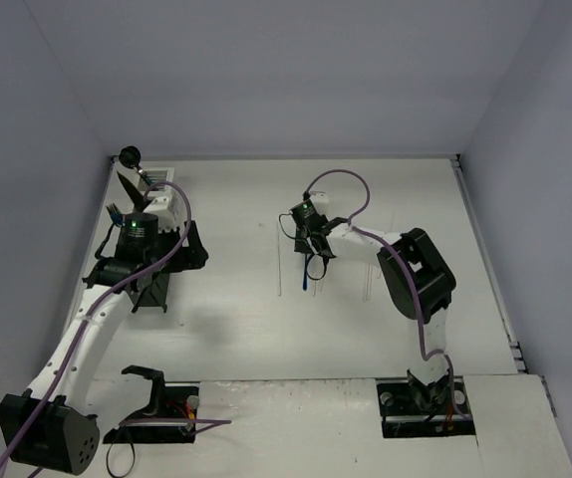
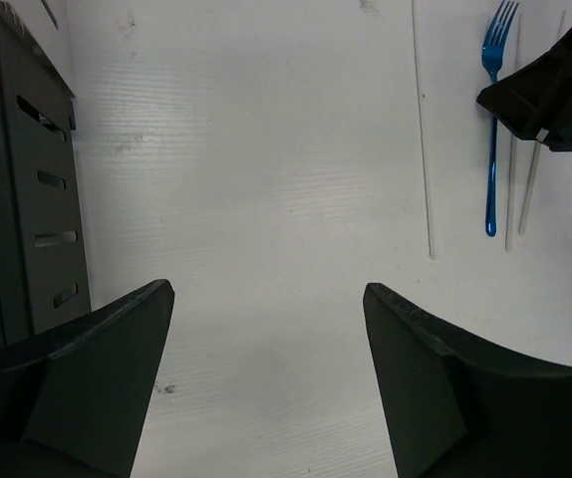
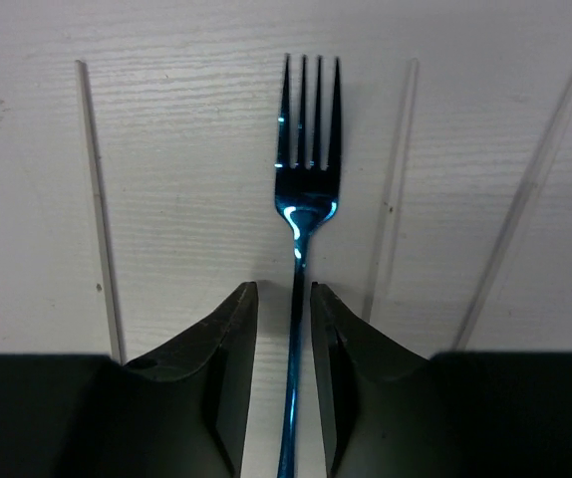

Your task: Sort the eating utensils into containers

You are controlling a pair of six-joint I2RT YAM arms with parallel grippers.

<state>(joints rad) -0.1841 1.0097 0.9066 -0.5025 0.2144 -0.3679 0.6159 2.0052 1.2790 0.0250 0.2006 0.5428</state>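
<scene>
A blue fork lies flat on the white table, tines pointing away from the right wrist camera. My right gripper is down over it, its jaws narrow and straddling the handle with a thin gap on each side. From above, the fork pokes out below the right gripper. Thin pale chopsticks lie parallel on either side of the fork. My left gripper is open and empty beside a black slatted container, with the fork far off to its right.
A white slatted caddy stands at the back left by the wall, with dark caddies near the left arm. Another chopstick lies slanted to the right of the fork. A long one lies between the arms.
</scene>
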